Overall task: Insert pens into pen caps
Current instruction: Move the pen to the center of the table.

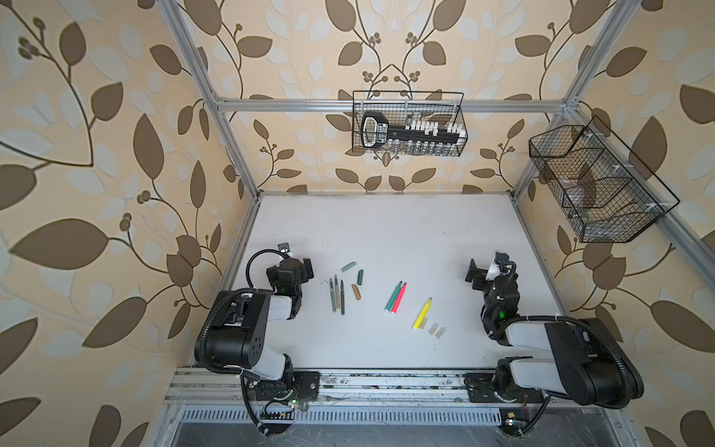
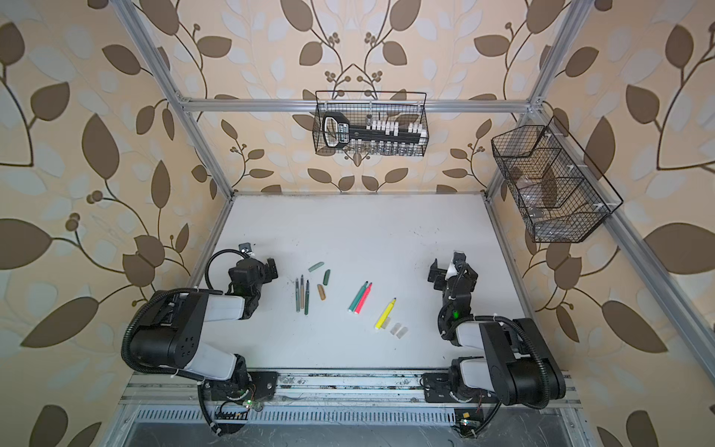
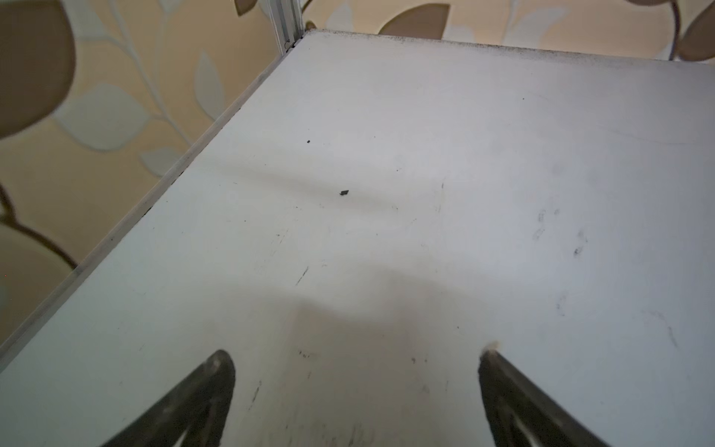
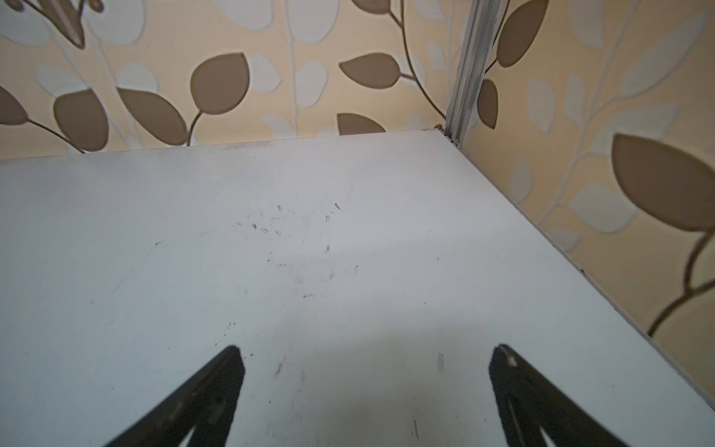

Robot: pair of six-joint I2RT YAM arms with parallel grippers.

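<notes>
Both arms are sitting at the edges of the table [image 1: 387, 232]. The left gripper [image 3: 356, 351] and the right gripper [image 4: 367, 347] are each hanging over bare surface with jaws spread wide and nothing between them. No pen is sitting in a cap yet, so the job looks to be only beginning.

Everything is lying flat around the pink-red marker [image 1: 399, 298]. The green marker [image 1: 393, 297] is lying against its left side, seemingly touching it. The thin pens [image 1: 337, 294] are lying well to its left, packed side by side. The muted caps [image 1: 356, 292] are lying between those pens and it, a little farther from the arm bases. The yellow marker [image 1: 422, 313] is lying near its right, closer to the bases. The clear caps [image 1: 433, 328] are lying just beyond that, one apparently touching the yellow barrel.

Crowding is looking like the main hazard: jaws closing on one thin pen or one paired marker are likely to be dragging or rolling its neighbour too. The clear caps are barely showing against the white surface, so a grasp may miss or scatter them. A slightly tilted pen may be jamming at a cap's mouth.

Counting: six pens, three thin and three markers; six caps, three muted and three clear; two grippers.
</notes>
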